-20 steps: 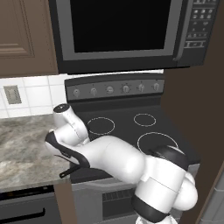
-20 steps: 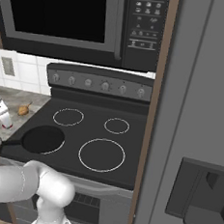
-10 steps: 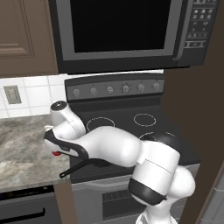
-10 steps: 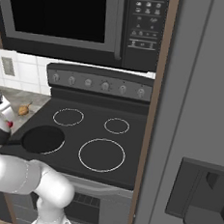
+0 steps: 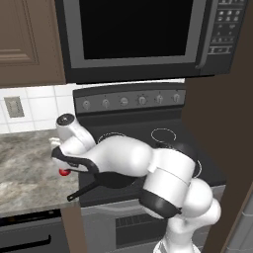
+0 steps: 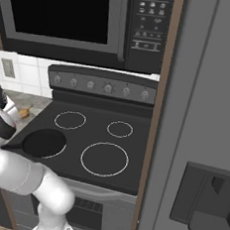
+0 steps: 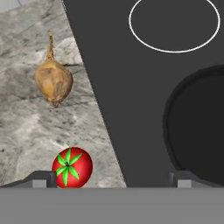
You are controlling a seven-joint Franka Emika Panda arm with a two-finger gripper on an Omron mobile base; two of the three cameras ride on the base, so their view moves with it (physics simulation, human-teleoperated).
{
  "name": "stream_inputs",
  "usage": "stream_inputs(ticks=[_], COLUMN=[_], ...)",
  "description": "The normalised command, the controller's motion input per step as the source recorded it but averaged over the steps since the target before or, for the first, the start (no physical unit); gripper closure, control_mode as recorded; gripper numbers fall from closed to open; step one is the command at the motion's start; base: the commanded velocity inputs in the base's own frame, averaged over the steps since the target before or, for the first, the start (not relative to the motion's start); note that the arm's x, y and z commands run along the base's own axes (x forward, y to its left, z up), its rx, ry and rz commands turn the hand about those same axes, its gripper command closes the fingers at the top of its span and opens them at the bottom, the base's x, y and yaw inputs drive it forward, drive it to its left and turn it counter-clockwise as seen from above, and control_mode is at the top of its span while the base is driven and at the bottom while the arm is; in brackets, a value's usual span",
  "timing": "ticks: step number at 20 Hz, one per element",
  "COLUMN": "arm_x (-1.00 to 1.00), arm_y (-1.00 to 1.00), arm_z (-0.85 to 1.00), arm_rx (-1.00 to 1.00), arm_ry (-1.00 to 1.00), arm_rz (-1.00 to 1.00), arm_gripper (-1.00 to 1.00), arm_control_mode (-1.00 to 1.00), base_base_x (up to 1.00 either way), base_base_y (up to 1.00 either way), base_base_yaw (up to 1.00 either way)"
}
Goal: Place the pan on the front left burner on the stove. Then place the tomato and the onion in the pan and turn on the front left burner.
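Gripper (image 7: 112,177): showing as two dark finger tips at the bottom of the hand view, one at lower left, one at lower right; standing wide apart, gripping nothing; hovering over the seam between counter and stove.
Left finger tip (image 7: 41,178): held well above the tomato, at its left edge in the hand view; no contact.
Right finger tip (image 7: 183,178): lying over the black glass at the lower rim of the pan.
Tomato (image 7: 72,167): resting on the counter at lower left of the hand view, green stem facing the camera, near the stove edge; peeking out red under the arm at centre left of the left base view (image 5: 63,172).
Onion (image 7: 54,83): lying on the counter at upper left of the hand view, pointed tip aiming up the frame, well apart from the tomato; showing tan at the left edge of the right base view (image 6: 24,112).
Pan (image 6: 45,142): sitting on the front left burner (image 6: 60,152) at centre left of the right base view, holding nothing; filling the right side of the hand view (image 7: 197,127); handle (image 5: 83,190) sticking out toward lower left in the left base view.
Stove (image 6: 133,153): black glass top spreading across the middle of the right base view.
Counter (image 7: 30,127): grey marbled stone, taking up the left of the hand view.
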Motion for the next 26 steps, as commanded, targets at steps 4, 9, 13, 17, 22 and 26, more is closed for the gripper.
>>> stream_inputs(ticks=[4,9,13,17,22,26], arm_x=[0.54,0.52,0.5,0.39,0.32,0.26], arm_y=[0.04,0.11,0.16,0.16,0.11,0.06], arm_z=[0.0,0.0,0.0,0.0,0.0,-0.01], arm_rx=[0.0,0.0,-0.02,-0.08,-0.09,-0.07], arm_ry=[0.0,0.0,0.0,0.01,0.02,0.08], arm_rz=[0.03,0.06,0.08,0.06,0.06,0.07], arm_gripper=[-1.0,-1.0,-1.0,-1.0,-1.0,-1.0], arm_control_mode=[-1.0,-1.0,-1.0,-1.0,-1.0,-1.0], base_base_x=[0.0,0.0,0.0,0.0,0.0,0.0], base_base_y=[0.0,0.0,0.0,0.0,0.0,0.0], base_base_yaw=[0.0,0.0,0.0,0.0,0.0,0.0])
